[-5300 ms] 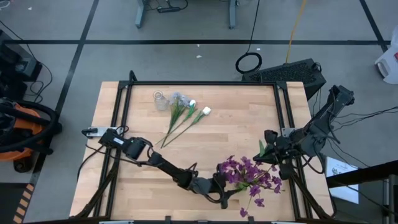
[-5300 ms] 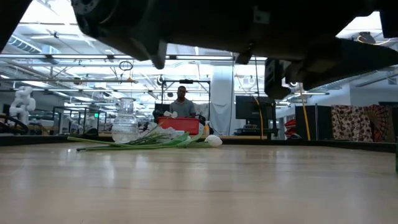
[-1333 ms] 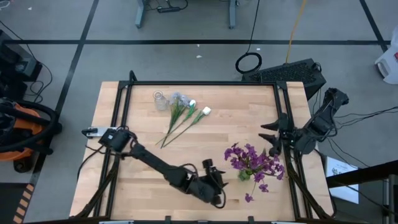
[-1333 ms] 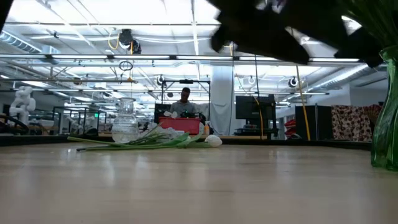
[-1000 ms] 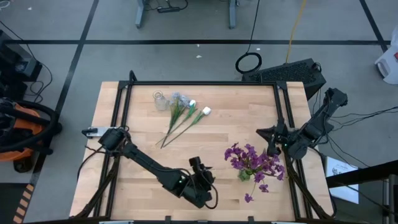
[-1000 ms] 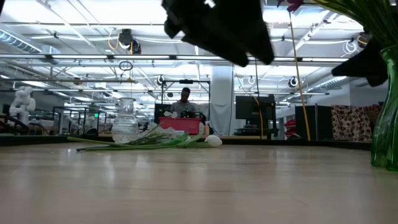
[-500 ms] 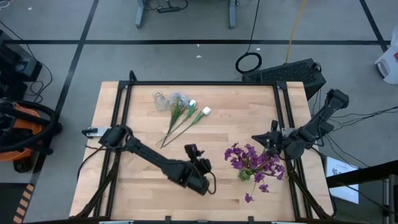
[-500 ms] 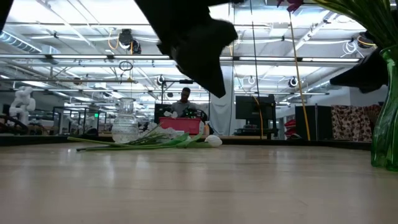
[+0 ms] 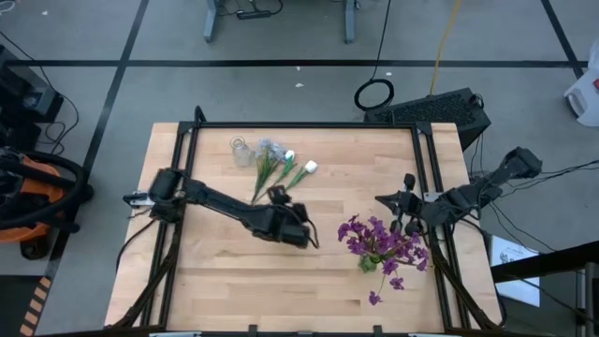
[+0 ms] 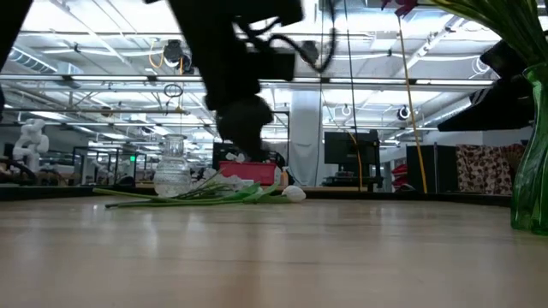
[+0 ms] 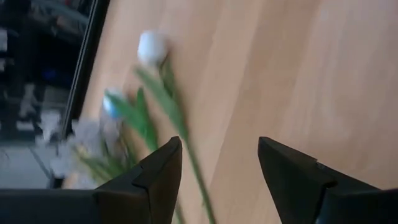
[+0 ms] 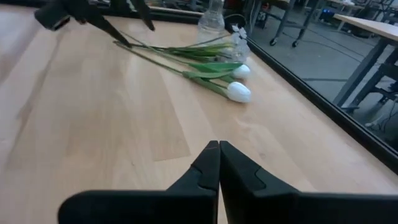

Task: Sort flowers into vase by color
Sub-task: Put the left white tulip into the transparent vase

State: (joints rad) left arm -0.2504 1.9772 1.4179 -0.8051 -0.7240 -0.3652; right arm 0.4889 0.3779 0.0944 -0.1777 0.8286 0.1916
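Note:
White tulip buds (image 9: 309,168) and a pale grey-blue cluster (image 9: 269,148) lie flat on the table at its far left, with green stalks (image 9: 265,187) running toward the middle. A small clear glass vase (image 9: 241,150) stands beside them. Purple flowers (image 9: 379,241) stand in a green vase (image 10: 533,154) at the near right. My left gripper (image 9: 278,195) hovers open just above the stalks' near ends; its wrist view shows a white bud (image 11: 151,46) ahead of the open fingers (image 11: 217,149). My right gripper (image 9: 397,201) is shut (image 12: 219,152), beside the purple flowers on their far right.
A black frame (image 9: 299,124) runs along the table's edges. Bare wood lies in the middle and near left (image 9: 215,271). In the right wrist view the left arm's fingers (image 12: 118,34) show near the stalks. A red bin (image 10: 253,171) stands in the room behind.
My left arm has swung from the near edge, left of the purple flowers, toward the far edge, and now stands over the lying stalks. My right gripper has shifted lower and toward the table's far edge. The lying flowers and clear vase have stayed put.

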